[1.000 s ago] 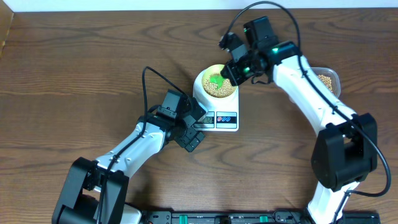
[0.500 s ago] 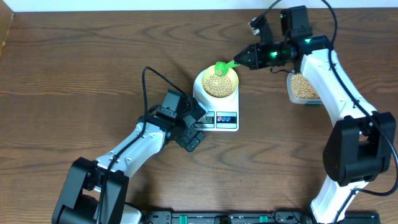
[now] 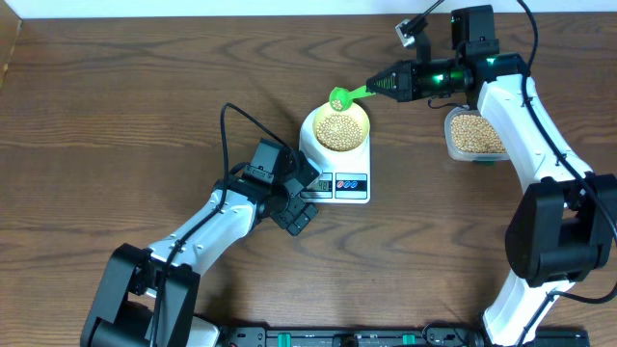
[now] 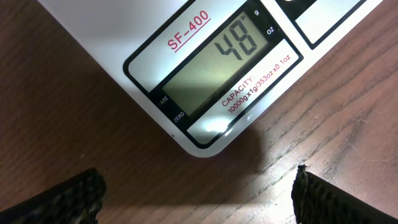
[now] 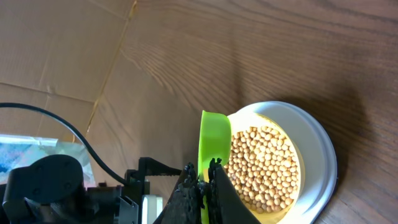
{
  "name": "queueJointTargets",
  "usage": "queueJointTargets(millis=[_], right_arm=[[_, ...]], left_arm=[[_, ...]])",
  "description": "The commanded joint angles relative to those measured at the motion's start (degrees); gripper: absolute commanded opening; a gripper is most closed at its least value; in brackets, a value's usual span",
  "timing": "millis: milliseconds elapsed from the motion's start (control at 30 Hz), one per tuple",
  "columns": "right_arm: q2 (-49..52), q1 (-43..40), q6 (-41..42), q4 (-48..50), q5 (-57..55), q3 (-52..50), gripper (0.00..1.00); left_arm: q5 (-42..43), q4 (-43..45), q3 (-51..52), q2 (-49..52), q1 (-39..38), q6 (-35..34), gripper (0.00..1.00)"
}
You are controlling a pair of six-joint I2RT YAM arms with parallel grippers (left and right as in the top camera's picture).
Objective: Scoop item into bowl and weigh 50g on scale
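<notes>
Overhead: right claw (image 3: 379, 88) pinches green scoop (image 3: 340, 97) ahead, at bowl (image 3: 365, 125) rim, probably for topping up; left claw (image 3: 307, 196), spread, faces scale (image 3: 352, 185).

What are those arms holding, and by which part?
The right pincer grips the green scoop by its handle; the left pincer is open and empty.

just under the green scoop (image 3: 339, 96) in the right gripper (image 3: 378, 87), the bowl (image 3: 365, 122) on the scale (image 3: 359, 166) blocked the way down; bare table (image 3: 193, 87) lay ahead. the scale's corner faced the spread left gripper (image 3: 307, 200).
</notes>
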State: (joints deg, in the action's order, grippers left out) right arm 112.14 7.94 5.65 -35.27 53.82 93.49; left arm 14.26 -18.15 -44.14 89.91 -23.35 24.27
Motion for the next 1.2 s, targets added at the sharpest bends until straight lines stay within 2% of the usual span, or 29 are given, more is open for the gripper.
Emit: queueJointTargets(millis=[0,733,1000,1167], right_arm=[[-0.76,-0.20,-0.61,0.15,1.79,0.59,0.01],[-0.76,-0.20,-0.57,1.27,0.33,0.59,0.01],[-0.76,-0.02,-0.57,-1.51,0.20,0.59,0.01],[-0.76,0.39,-2.78,-6.62,-9.92,0.57,0.01]], left_arm=[[-0.35,-0.15,0.11,0.76,0.15,0.76,0.98],[-0.35,-0.15,0.11,0.76,0.15,0.76,0.98],[-0.35,-0.15,0.11,0.76,0.15,0.76,0.98],[-0.35,-0.15,0.11,0.76,0.15,0.76,0.98]])
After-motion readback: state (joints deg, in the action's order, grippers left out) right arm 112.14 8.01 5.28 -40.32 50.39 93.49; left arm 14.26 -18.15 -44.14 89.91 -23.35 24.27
